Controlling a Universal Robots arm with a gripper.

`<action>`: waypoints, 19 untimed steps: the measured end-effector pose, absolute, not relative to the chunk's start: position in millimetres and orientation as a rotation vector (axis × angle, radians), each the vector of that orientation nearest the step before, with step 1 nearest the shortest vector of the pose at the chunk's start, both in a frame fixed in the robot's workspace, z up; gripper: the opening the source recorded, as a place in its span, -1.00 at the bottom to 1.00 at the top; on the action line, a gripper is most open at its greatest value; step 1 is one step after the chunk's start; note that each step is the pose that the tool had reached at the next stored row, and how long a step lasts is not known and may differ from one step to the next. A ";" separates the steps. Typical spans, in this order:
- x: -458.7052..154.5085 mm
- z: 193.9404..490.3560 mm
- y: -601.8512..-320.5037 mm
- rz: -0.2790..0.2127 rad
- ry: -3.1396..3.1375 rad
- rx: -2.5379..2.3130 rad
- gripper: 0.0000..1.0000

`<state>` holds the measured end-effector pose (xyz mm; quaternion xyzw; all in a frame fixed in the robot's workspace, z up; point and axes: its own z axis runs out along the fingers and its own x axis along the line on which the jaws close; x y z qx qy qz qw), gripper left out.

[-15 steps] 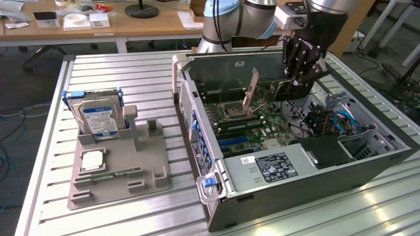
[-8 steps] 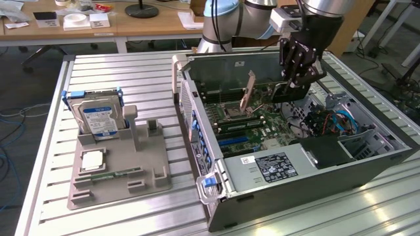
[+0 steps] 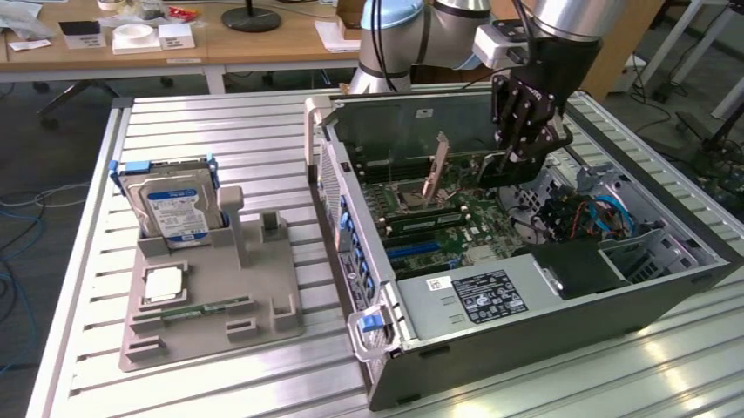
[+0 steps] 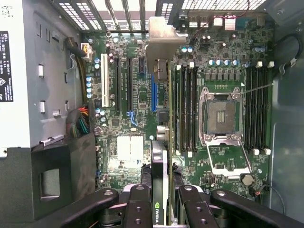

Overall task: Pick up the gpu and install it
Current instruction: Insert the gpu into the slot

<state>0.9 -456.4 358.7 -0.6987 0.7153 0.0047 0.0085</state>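
Observation:
My gripper (image 3: 524,150) hangs inside the open computer case (image 3: 546,335), shut on the gpu (image 3: 508,172), a thin dark card held on edge above the motherboard (image 3: 448,226). In the wrist view the gpu (image 4: 159,156) runs edge-on between my black fingers (image 4: 137,204), and its silver end bracket (image 4: 164,45) points toward the case's slotted rear wall. It hangs over the board (image 4: 123,152) near the blue slot (image 4: 153,92) and the black slots (image 4: 129,80). Whether it touches a slot I cannot tell.
The empty CPU socket (image 4: 221,116) and memory slots (image 4: 185,109) lie beside the card. A power supply (image 3: 489,296) and drive cage (image 3: 581,261) fill the case's near end. Outside, a grey fixture (image 3: 215,287) holds a hard drive (image 3: 174,205), a chip (image 3: 163,283) and a memory stick (image 3: 204,307).

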 end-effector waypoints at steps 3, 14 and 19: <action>0.3 358.7 -456.4 0.015 2.235 -2.183 -0.47; -6.3 358.6 -456.4 0.014 2.235 -2.183 -0.47; -12.9 358.2 -456.3 0.014 2.235 -2.183 -0.47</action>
